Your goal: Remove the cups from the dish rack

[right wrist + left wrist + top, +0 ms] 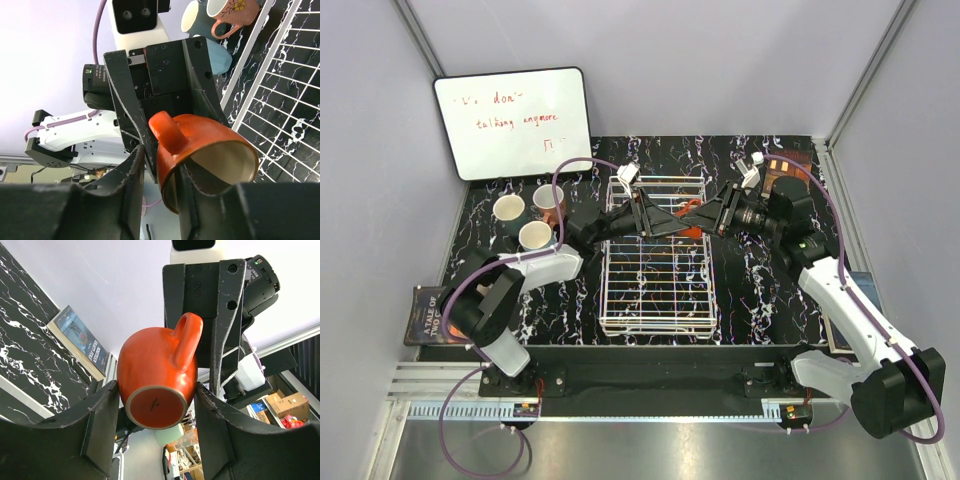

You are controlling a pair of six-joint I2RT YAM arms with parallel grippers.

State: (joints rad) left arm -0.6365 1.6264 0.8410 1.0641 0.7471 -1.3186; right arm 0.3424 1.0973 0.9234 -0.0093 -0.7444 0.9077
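Note:
A small red mug (691, 229) hangs in the air above the far end of the white wire dish rack (604, 300), between my two grippers. My left gripper (672, 226) has its fingers against both sides of the mug's body (155, 370), base towards the camera. My right gripper (708, 216) pinches the mug's wall (200, 145) by the handle, one finger inside the pale interior and one outside. Three other mugs (535, 235) stand on the table left of the rack, and they also show in the right wrist view (227, 12). No mugs show in the rack.
A whiteboard (512, 122) with red writing leans at the back left. A book (424, 314) lies at the left table edge, another (842, 335) at the right edge. A brown object (786, 168) sits at the back right.

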